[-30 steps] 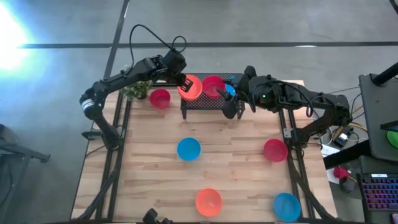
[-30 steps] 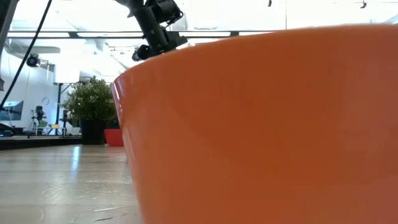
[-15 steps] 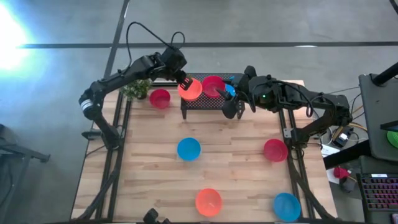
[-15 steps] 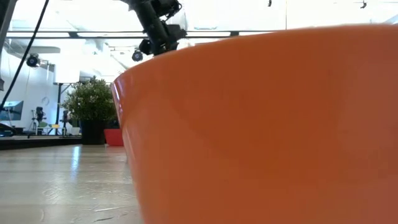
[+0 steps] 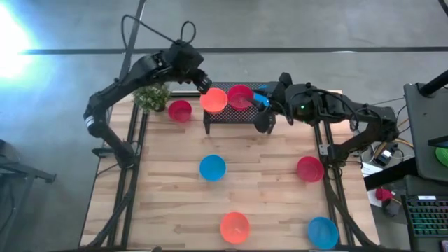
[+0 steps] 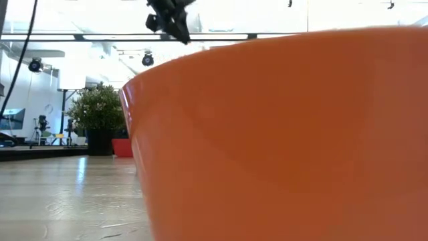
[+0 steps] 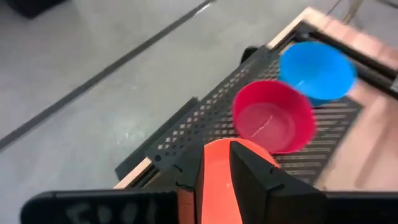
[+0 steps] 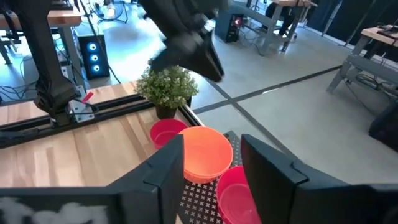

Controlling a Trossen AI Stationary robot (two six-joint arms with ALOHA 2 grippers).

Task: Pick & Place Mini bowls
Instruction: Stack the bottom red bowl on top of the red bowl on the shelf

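Orange, glossy and round, one small plastic bowl (image 5: pixel 214 99) sits on the left end of the black wire-mesh rack (image 5: pixel 231 115), touching the crimson red plastic bowl (image 5: pixel 240 96) beside it, with a blue plastic bowl (image 5: pixel 260 99) last in the row. We judge they are lined up there because the rack is where the bowls go. Our left claw (image 5: pixel 201 82) hangs just beside the orange bowl's rim; we cannot tell if its fingers are parted or gripping. Our right claw (image 5: pixel 263 123) waits at the rack's right end, fingers (image 8: pixel 166 163) parted with nothing between them. Five more bowls lie scattered on the wooden surface (image 5: pixel 266 182), one beside the small green potted plant (image 5: pixel 153 98).
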